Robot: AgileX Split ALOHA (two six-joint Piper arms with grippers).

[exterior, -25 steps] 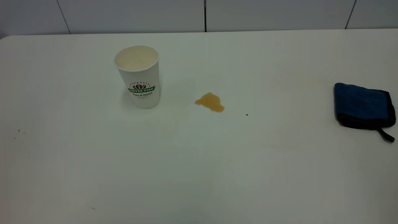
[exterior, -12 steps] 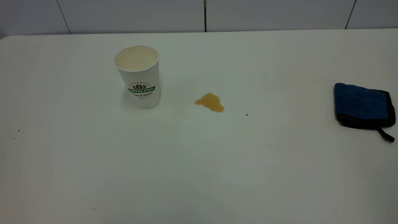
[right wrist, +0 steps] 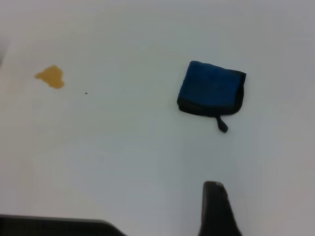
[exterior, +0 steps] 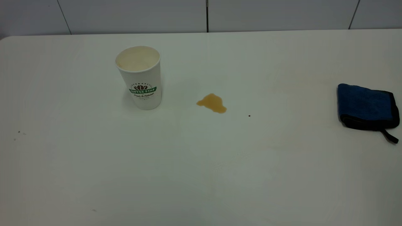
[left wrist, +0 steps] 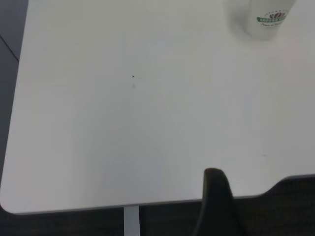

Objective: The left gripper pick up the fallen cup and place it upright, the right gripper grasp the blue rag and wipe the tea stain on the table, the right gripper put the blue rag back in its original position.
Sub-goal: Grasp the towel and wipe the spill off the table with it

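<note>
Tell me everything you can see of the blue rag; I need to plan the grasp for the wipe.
The blue rag is a small folded cloth, nearly square, with a fuzzy blue face, black edging along two sides and a short black loop strap sticking out from one corner. It lies flat on the white table near the right edge, well apart from the tea stain and the cup. Nothing touches it but the table; it looks dry and unused.
</note>
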